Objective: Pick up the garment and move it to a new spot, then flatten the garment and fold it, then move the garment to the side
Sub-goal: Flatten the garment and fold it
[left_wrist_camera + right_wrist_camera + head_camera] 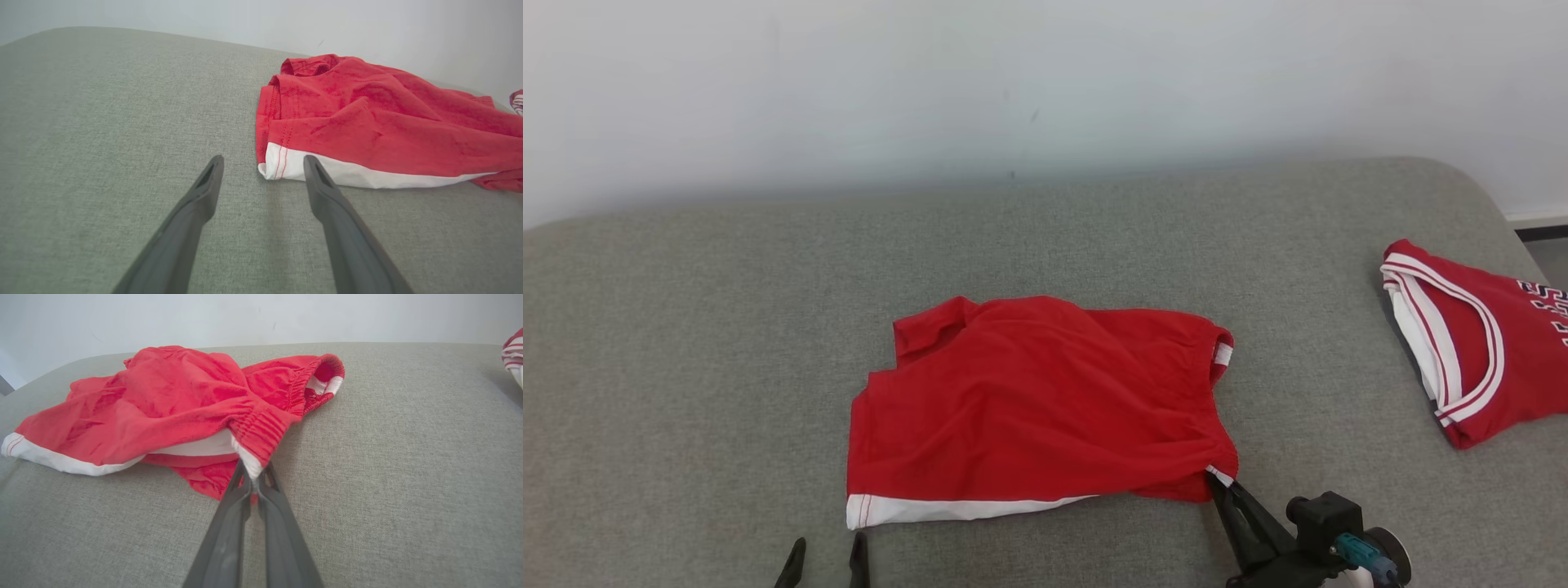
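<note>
Striped jersey (pixel 1490 359) (red) apart from shorts (pixel 1029 400)

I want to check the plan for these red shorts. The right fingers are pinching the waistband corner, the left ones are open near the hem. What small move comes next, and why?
Probably ease the left fingers forward onto the white hem corner and close. The right fingers are shut on the waistband, but the rumpled red shorts need a second hold to lift and spread.
</note>
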Motion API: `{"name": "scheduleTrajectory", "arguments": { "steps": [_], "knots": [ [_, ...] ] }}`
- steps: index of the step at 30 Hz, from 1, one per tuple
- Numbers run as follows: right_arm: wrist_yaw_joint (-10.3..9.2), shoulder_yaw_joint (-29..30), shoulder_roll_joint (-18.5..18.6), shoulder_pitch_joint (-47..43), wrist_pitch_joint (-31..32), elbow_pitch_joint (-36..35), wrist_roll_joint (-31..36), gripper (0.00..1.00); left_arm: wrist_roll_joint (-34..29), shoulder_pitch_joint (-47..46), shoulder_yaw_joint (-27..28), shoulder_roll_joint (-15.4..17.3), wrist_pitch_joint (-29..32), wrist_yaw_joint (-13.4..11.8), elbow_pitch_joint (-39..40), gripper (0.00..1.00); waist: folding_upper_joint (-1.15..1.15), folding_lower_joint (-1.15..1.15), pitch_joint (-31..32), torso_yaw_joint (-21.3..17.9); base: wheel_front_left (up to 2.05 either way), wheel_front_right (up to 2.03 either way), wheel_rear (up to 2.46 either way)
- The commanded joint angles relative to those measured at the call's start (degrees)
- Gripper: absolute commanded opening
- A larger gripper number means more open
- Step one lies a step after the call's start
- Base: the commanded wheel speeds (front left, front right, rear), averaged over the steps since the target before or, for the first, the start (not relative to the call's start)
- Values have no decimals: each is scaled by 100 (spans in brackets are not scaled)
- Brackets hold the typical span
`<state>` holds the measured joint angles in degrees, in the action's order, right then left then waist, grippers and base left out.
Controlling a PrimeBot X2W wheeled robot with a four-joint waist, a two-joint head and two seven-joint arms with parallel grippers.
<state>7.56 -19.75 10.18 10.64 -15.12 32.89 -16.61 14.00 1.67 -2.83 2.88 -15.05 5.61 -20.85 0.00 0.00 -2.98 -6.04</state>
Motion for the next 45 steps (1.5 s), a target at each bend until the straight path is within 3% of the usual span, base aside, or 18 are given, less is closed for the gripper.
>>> {"name": "scheduleTrajectory", "arguments": {
  "steps": [1,21,22,23,24,25,27,32,39,45],
  "knots": [
    [-18,-13,22,56,3,-8,39,0,30,-91,4,1,-15,37,-54,100,0,0,-58,-47,0,0,0],
    [-18,-23,34,332,4,-267,137,0,245,-850,-136,2,-15,187,-722,100,0,0,-624,-133,0,0,0],
    [-18,-20,33,344,3,-277,143,0,248,-876,-144,2,-15,182,-713,97,0,0,-654,-128,0,0,0],
    [-18,-21,35,354,3,-286,150,0,251,-905,-154,1,-15,182,-705,67,0,0,-681,-123,0,0,0],
    [-18,-26,33,359,4,-289,155,0,255,-923,-154,1,-15,182,-699,46,0,0,-701,-120,0,0,0],
    [-18,-26,33,359,4,-289,155,0,255,-923,-154,1,-15,182,-699,46,0,0,-701,-120,0,0,0],
    [-18,-30,17,386,3,-303,142,0,220,-925,-169,1,-15,182,-724,0,0,0,-732,-118,0,0,0],
    [-18,43,-33,419,3,-412,58,0,169,-861,-136,1,-15,183,-619,0,0,0,-682,-126,0,0,0],
    [-18,-5,26,467,3,-865,-143,0,-24,-811,131,48,-15,183,326,0,0,0,-314,-121,0,0,0],
    [-18,-175,272,841,3,-1425,-457,0,-242,-1307,210,549,-15,181,1040,0,0,0,100,-109,0,0,0]
  ]
}}
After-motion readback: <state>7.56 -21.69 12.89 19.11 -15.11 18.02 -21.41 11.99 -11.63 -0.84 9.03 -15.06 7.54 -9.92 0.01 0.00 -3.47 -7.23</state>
